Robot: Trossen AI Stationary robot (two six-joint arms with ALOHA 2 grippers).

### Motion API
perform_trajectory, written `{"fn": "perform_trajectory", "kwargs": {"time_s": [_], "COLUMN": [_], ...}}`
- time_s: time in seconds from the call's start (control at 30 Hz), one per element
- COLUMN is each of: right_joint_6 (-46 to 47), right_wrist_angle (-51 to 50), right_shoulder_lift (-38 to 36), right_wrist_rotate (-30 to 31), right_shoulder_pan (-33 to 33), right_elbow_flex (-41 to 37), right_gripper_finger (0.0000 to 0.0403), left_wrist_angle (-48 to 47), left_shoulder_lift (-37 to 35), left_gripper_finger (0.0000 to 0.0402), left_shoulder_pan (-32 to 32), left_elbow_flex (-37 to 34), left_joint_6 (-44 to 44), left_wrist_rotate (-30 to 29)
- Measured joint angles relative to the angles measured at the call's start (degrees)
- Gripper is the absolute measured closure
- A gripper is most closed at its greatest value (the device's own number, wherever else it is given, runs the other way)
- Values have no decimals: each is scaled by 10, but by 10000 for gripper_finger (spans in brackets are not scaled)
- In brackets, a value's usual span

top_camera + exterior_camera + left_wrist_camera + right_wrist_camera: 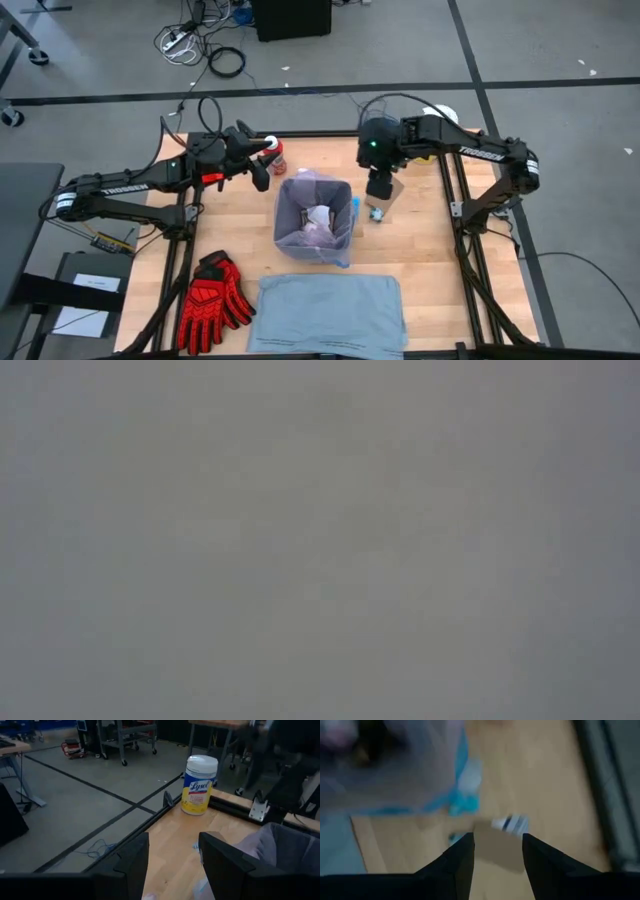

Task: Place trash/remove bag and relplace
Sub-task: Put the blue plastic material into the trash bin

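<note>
Seen from above, the right hand (379,191) is hovering just beside the right rim of the bin lined with the pink-lavender bag (314,221), its fingers parted with nothing between them, while a small blue-and-white scrap (377,214) is lying on the wooden counter (430,250) directly under it. The left hand (262,176) is hanging at the bin's upper-left corner, fingers apart and empty, next to the white-capped little red bottle (275,155). A folded grey-blue liner (330,312) is lying at the counter's near edge beside red gloves (213,298).
</note>
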Motion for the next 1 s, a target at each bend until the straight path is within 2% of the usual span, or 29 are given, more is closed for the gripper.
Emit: {"fn": "perform_trajectory", "kwargs": {"time_s": [0.17,0.27,0.67,0.83,1.0], "right_joint_6": [49,92,126,128,127], "right_wrist_angle": [76,114,248,311,334], "right_shoulder_lift": [-36,-41,-38,-38,-38], "right_wrist_rotate": [-42,-70,-85,-104,-116], "right_shoulder_pan": [-13,-14,-9,-10,-10], "right_elbow_flex": [-157,-216,-360,-407,-446], "right_gripper_finger": [249,246,198,171,155], "left_wrist_angle": [-1,-2,-6,-21,-21], "left_shoulder_lift": [0,0,8,37,77], "left_gripper_finger": [218,218,218,218,218], "left_shoulder_pan": [1,2,9,10,9], "left_elbow_flex": [0,0,0,0,0], "left_joint_6": [0,1,0,-13,-47], "left_wrist_rotate": [2,2,13,14,47]}}
